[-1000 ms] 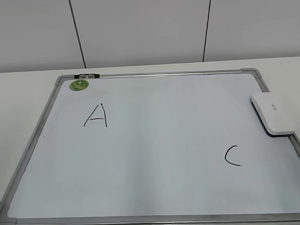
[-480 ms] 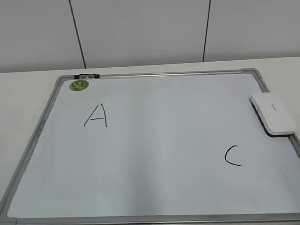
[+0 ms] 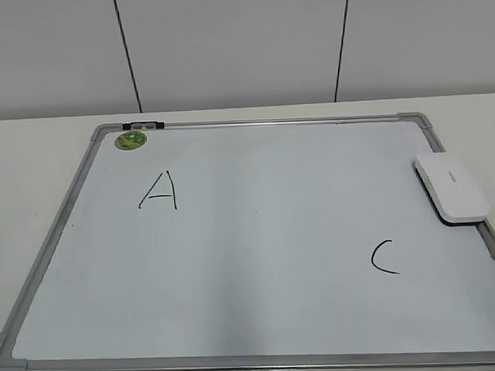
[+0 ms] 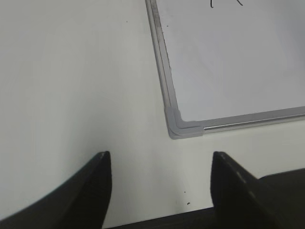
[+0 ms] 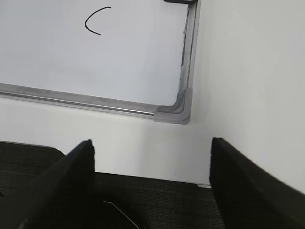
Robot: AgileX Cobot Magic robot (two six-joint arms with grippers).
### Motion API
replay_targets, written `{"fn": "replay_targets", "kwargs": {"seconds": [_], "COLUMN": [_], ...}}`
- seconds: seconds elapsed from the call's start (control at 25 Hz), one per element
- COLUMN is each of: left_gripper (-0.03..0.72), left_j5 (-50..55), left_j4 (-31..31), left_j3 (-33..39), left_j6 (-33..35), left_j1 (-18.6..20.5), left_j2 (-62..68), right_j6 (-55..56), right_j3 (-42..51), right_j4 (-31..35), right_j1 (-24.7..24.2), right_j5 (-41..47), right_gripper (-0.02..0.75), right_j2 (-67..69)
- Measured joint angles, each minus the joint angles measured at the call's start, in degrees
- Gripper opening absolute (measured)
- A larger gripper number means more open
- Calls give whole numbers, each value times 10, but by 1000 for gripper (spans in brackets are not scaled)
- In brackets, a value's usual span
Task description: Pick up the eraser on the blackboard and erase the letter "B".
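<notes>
The whiteboard (image 3: 253, 122) lies flat on the white table. The eraser (image 3: 451, 187) lies on its right edge, partly over the frame. A black "A" (image 3: 159, 191) is at the upper left and a black "C" (image 3: 384, 257) at the lower right. No letter "B" shows on the board. Neither gripper shows in the exterior view. My left gripper (image 4: 161, 157) is open and empty above the table, just off the board's near-left corner (image 4: 183, 128). My right gripper (image 5: 152, 143) is open and empty near the near-right corner (image 5: 174, 112), with the "C" (image 5: 95, 21) ahead of it.
A green round sticker (image 3: 130, 140) and a small clip (image 3: 143, 124) sit at the board's far-left corner. A grey wall stands behind the table. A dark surface (image 5: 157, 205) lies below the table's front edge.
</notes>
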Motion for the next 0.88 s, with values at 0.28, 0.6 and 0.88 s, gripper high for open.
{"fn": "replay_targets", "kwargs": {"seconds": [0.28, 0.6, 0.88], "left_gripper": [471, 447, 440], "left_j5": [2, 2, 3], "left_j4": [0, 1, 2], "left_j3": [1, 1, 1], "left_j6": [0, 0, 1], "left_j1": [0, 0, 4], "left_j2": [-1, -1, -11], "right_j6": [0, -1, -1], "right_j3": [0, 0, 0], "right_j4": [-2, -2, -3], "right_j1": [0, 0, -1], "right_j5": [-2, -2, -2], "right_gripper": [554, 554, 554], "right_j2": [0, 0, -9]}}
